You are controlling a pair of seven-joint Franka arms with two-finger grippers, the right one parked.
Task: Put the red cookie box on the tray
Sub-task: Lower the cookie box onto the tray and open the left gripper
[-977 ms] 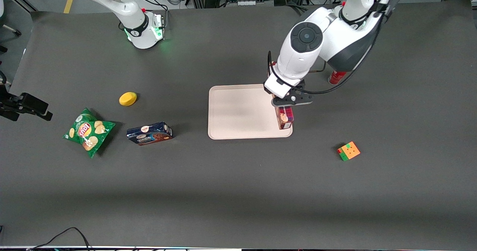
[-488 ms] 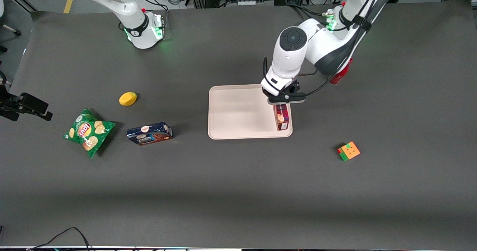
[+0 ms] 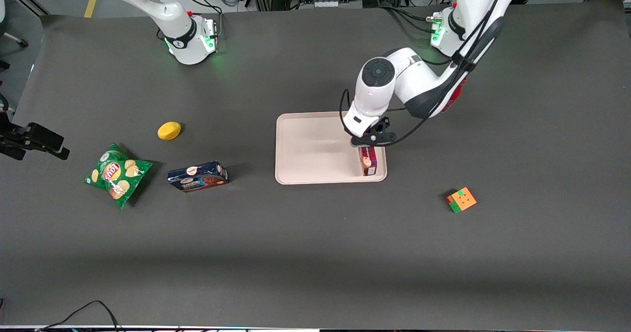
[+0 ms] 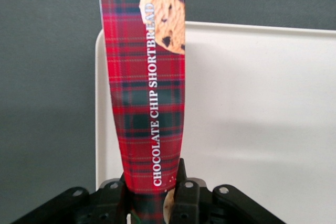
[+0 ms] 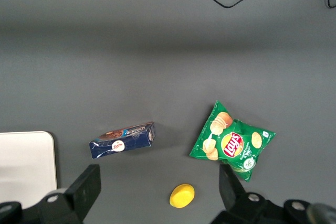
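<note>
The big flat pale pink tray (image 3: 315,149) is seen mid-table. The long red plaid cookie box (image 3: 368,160) is held over its four o'clock corner, squeezed by the black two-finger gripper (image 4: 153,192).

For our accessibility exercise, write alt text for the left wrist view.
The hand is shut on the red cookie box, a plaid carton reading "Chocolate Chip Shortbread", over one edge of the tray. Dark table lies beside the tray.
</note>
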